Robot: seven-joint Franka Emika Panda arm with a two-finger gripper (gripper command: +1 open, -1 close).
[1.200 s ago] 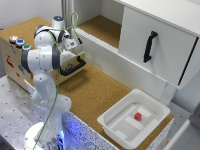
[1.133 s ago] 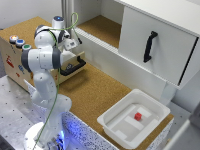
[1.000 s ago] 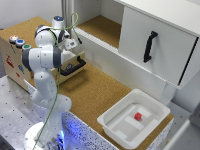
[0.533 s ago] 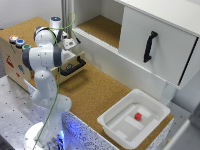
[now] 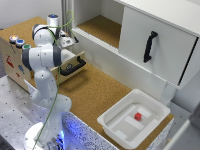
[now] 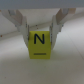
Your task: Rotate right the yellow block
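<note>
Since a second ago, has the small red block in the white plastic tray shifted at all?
No. The small red block sits at the same spot inside the white plastic tray, apart from its walls, as in the earlier exterior views.

You are looking at a robotics lab test bench: a cork-covered tabletop (image 5: 95, 90) mounted on a perforated metal optical breadboard (image 5: 15, 115), a mock white cabinet (image 5: 155, 37) with a black handle (image 5: 149, 46), and a wooden box (image 5: 15, 62) carrying round coloured buttons (image 5: 19, 41).
</note>
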